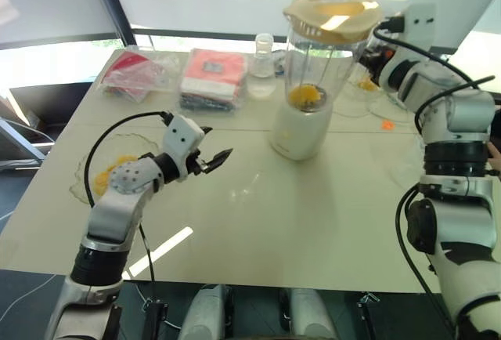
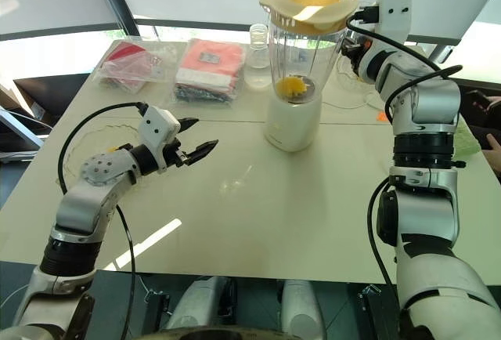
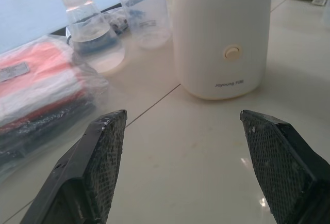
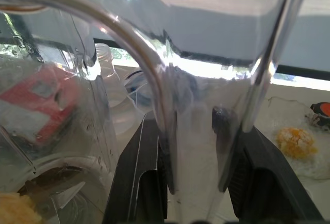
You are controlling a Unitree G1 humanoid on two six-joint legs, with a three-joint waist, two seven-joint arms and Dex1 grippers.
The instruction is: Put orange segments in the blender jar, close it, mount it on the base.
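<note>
Left eye view gives us the large clear plastic blender jar (image 1: 317,58), cream-lidded, seated on the squat white base (image 1: 299,130), yellow-orange segments (image 1: 304,95) inside. Our right gripper (image 4: 193,146) clamps its handle; our left gripper (image 1: 213,160) hovers apart, empty.

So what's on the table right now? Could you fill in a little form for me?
jar: clear jar sits on the white base, cream lid on
fruit: orange segments at the jar's bottom; more in a clear dish by the left arm
right gripper: closed on the jar's handle
left gripper: open, holding nothing, aimed at the base
behind: glass flask, two bagged packets
</note>
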